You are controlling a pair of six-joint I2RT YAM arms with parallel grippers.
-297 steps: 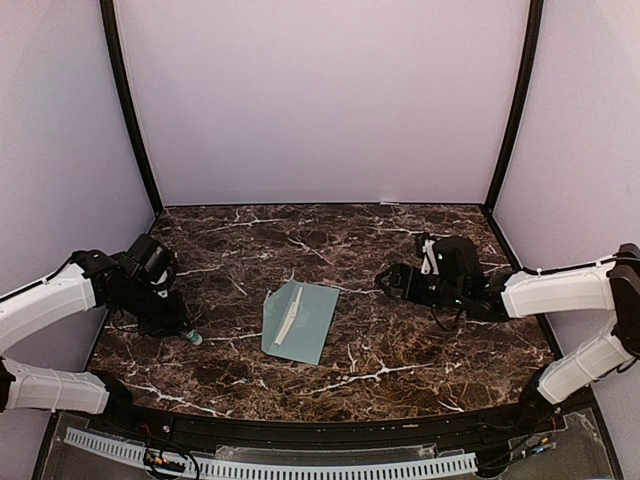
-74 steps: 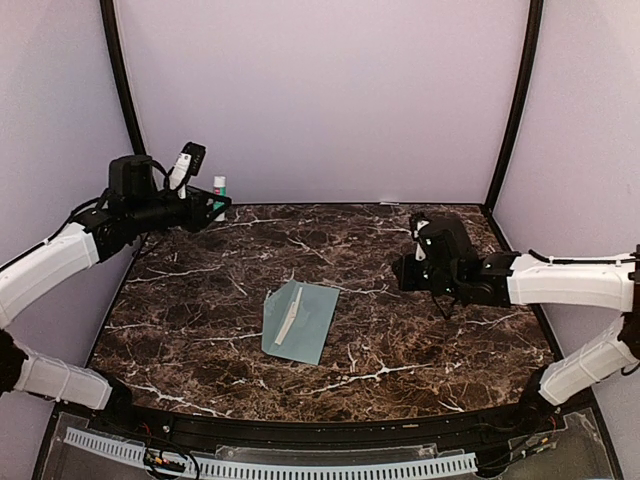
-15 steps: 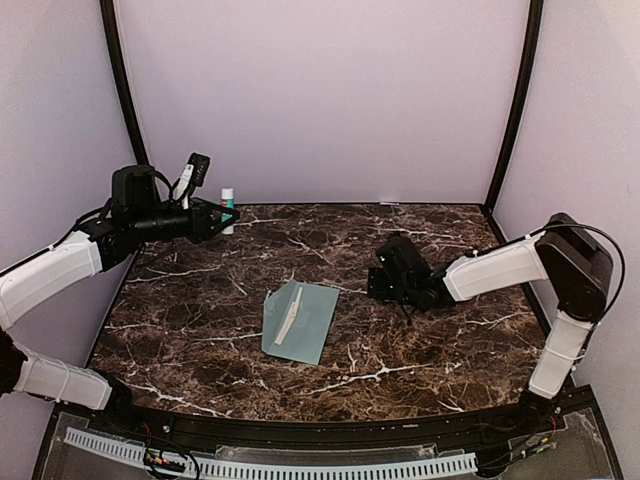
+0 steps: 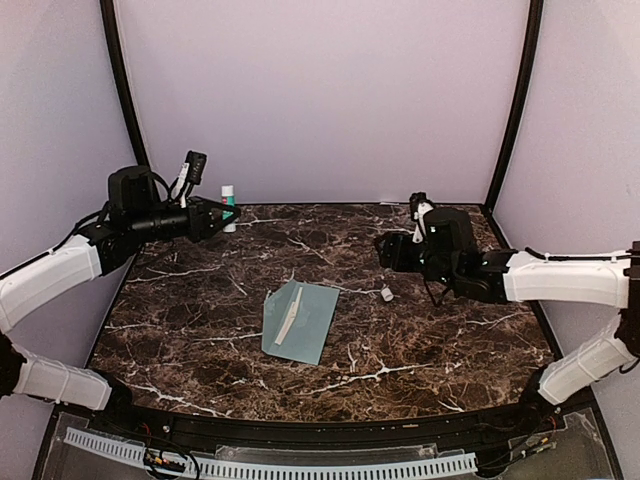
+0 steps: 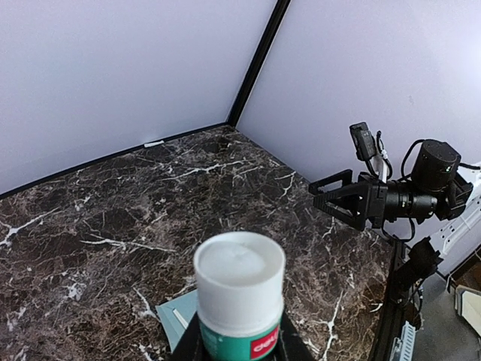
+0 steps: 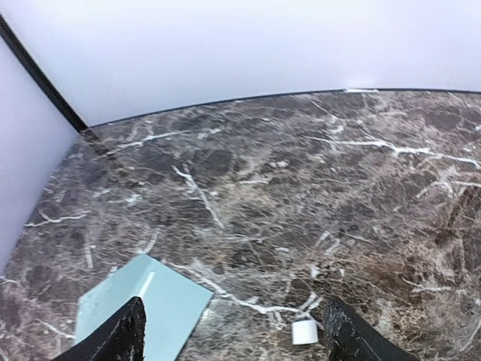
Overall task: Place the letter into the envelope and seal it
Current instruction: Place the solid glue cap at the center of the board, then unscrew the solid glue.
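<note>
The pale teal envelope (image 4: pixel 303 322) lies flat mid-table, also seen in the right wrist view (image 6: pixel 143 304). Of the letter only a thin cream strip (image 4: pixel 287 322) shows along the envelope's fold. My left gripper (image 4: pixel 224 213) hovers at the back left, shut on an upright glue stick (image 4: pixel 229 203). In the left wrist view the glue stick (image 5: pixel 239 280) fills the space between the fingers of the gripper (image 5: pixel 239 340). My right gripper (image 4: pixel 384 251) hangs open and empty above the table, right of the envelope. A small white cap (image 4: pixel 386 294) lies below it, loose on the marble (image 6: pixel 305 331).
The dark marble table (image 4: pixel 200 300) is enclosed by lilac walls with black corner posts (image 4: pixel 128 110). A perforated white rail (image 4: pixel 270 465) runs along the near edge. The right arm (image 5: pixel 391 199) is visible from the left wrist camera.
The right gripper has opened, risen and pulled back to the right, leaving the white cap on the table. The left gripper with the glue stick has risen and moved towards the back.
</note>
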